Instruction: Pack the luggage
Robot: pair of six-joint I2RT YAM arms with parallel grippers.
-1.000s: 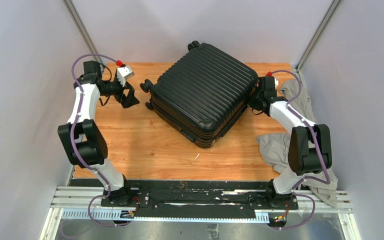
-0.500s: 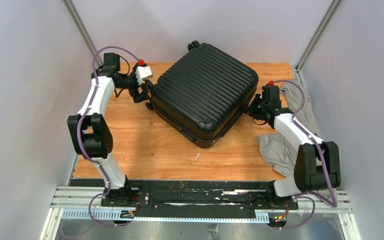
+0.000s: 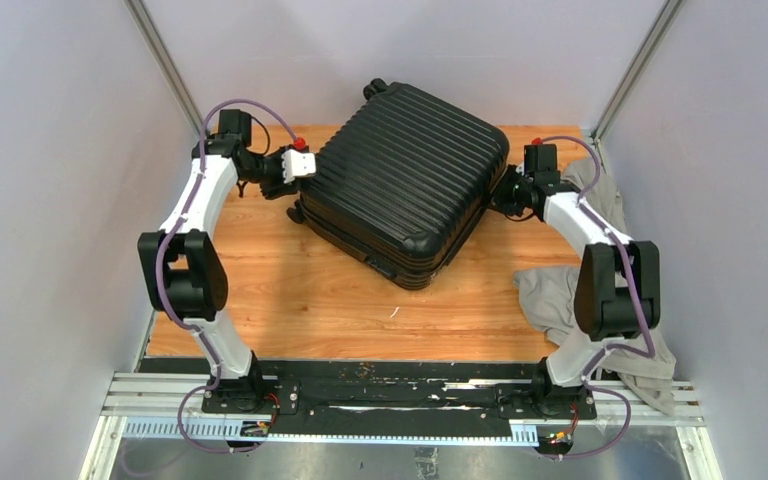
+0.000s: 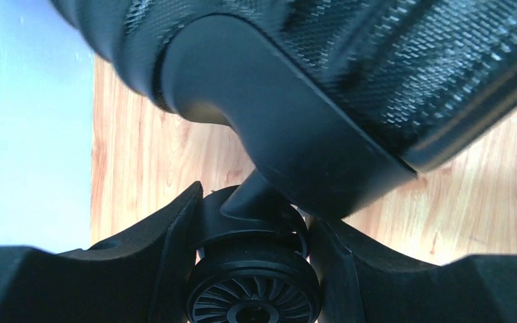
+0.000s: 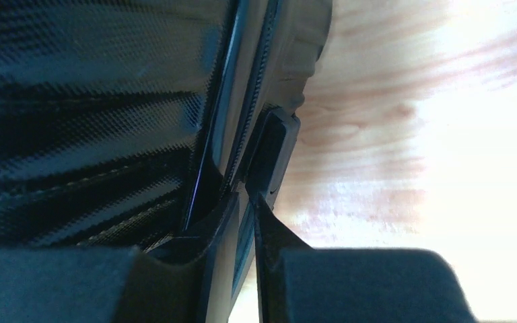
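- The luggage lies closed at the far middle of the tabletop, and has slid slightly toward the left edge.
- The left gripper has moved in, its fingers hugging a wheel.
- The right gripper, nearly closed, is at the luggage's right side.

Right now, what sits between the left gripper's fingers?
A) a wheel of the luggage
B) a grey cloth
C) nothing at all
A: the left wrist view shows a finned black wheel of the luggage flanked by both fingers of the left gripper.
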